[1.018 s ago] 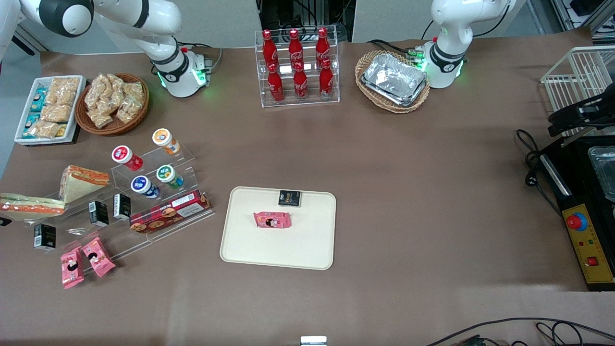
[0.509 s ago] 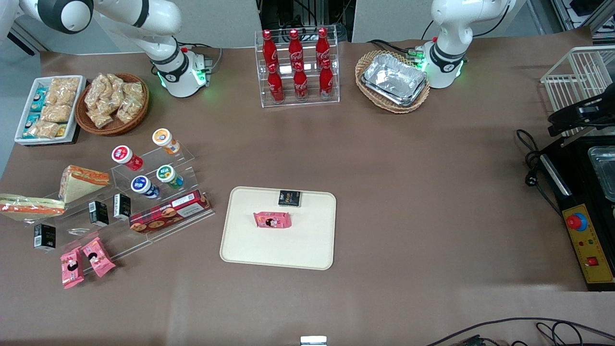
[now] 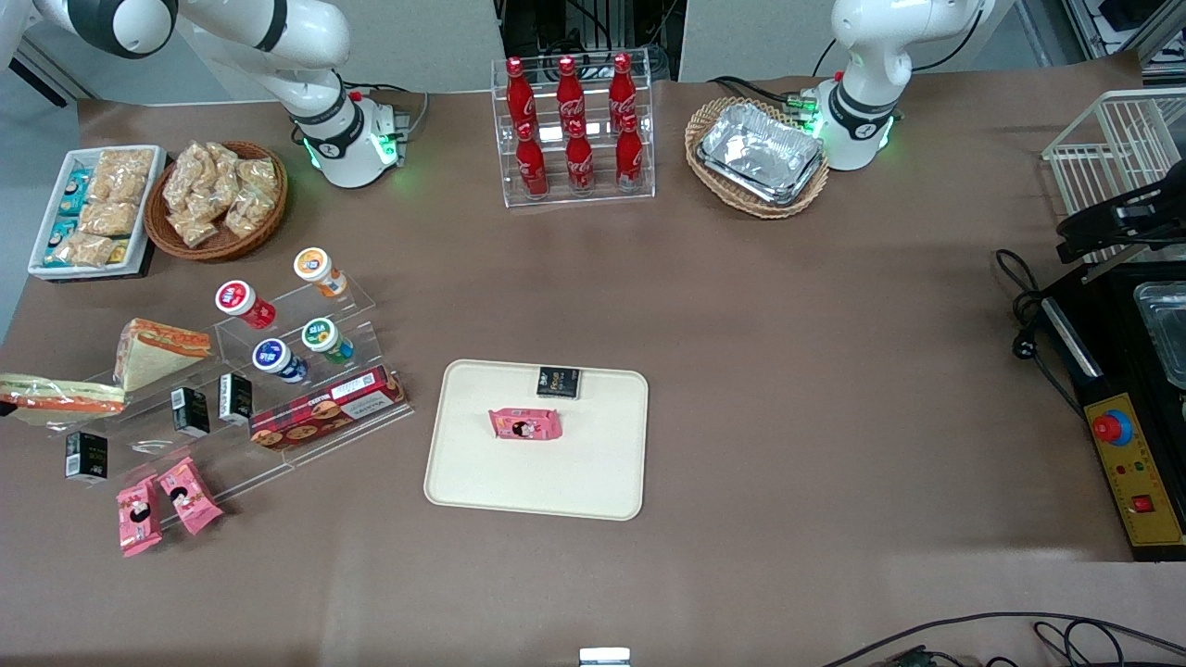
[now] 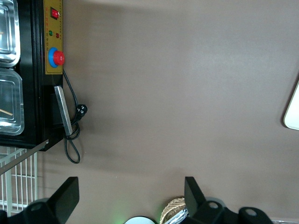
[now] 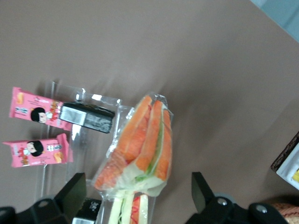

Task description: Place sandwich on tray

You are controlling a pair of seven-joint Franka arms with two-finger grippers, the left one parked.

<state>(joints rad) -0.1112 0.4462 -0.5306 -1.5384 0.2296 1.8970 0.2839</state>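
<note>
— What does the table hold, counted from the working arm's end?

— One white snack tray [image 3: 88,208] and one wicker basket of snack bags [image 3: 218,199]. Nearer the front camera is a clear stand [image 3: 306,445] with two wrapped wedges. These are the sandwich [image 3: 60,396], long with an orange and green stripe, and a stubbier sandwich [image 3: 157,350] beside it. The stand also holds four lidded cups [image 3: 269,355], three small black boxes [image 3: 190,410] and one long red box [image 3: 326,408]. Two pink packets [image 3: 165,505] lie at its near edge.

— And past the stand?

— One cream tray [image 3: 537,482] in the middle of the table, with a fourth black box [image 3: 558,382] and a third pink packet [image 3: 525,424] on it. Farther from the camera are six red cola bottles [image 3: 574,130] in a clear rack. Beside them, one wicker basket holds stacked foil trays [image 3: 760,153].

— So the sandwich is not on the tray?

— No. It lies on the stand, well apart from the tray.

— And the gripper?

— The wrist view shows the gripper [image 5: 135,198] over the sandwich's broad end. Its fingers [image 5: 70,193] are spread wide, one on each side of the wrapper, pinching nothing. Neither finger touches the wrap.
</note>
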